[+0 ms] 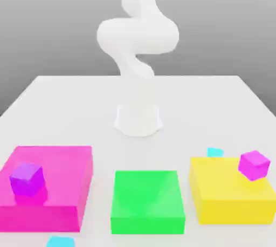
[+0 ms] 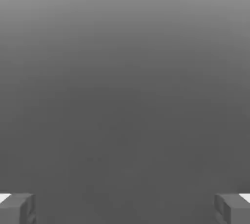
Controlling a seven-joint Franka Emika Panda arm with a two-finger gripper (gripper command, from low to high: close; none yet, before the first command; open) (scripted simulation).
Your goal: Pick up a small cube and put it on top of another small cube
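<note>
- The white, smooth-shelled robot arm (image 1: 137, 41) is rising from its round base at the middle of the flat white table (image 1: 215, 100) and curling upward past the frame's upper edge in the exterior view.
- The two-finger gripper (image 2: 125, 208) is showing in the hand view with its grey fingertips (image 2: 19, 208) sitting at opposite edges of the picture; the jaws are standing wide apart with nothing between them, only plain grey backdrop ahead.
- Three large flat blocks are sitting in a row along the near side of the table: a magenta block (image 1: 59, 181) at the exterior view's left, a green block (image 1: 146, 200) in the middle, and a yellow block (image 1: 226, 197) at the exterior view's right.
- A small purple cube (image 1: 27, 178) is resting on top of the magenta block, near its front left part.
- A second small purple-magenta cube (image 1: 254, 165) is resting on the yellow block, at its far right corner, turned at an angle to the block's edges.
- A small cyan cube (image 1: 215, 152) is peeking out just behind the yellow block, mostly hidden by it.
- Another small cyan cube (image 1: 59, 241) is lying on the table in front of the magenta block, cut off by the lower edge of the picture.
- All small cubes are sitting well apart from one another; none is stacked on another cube.
</note>
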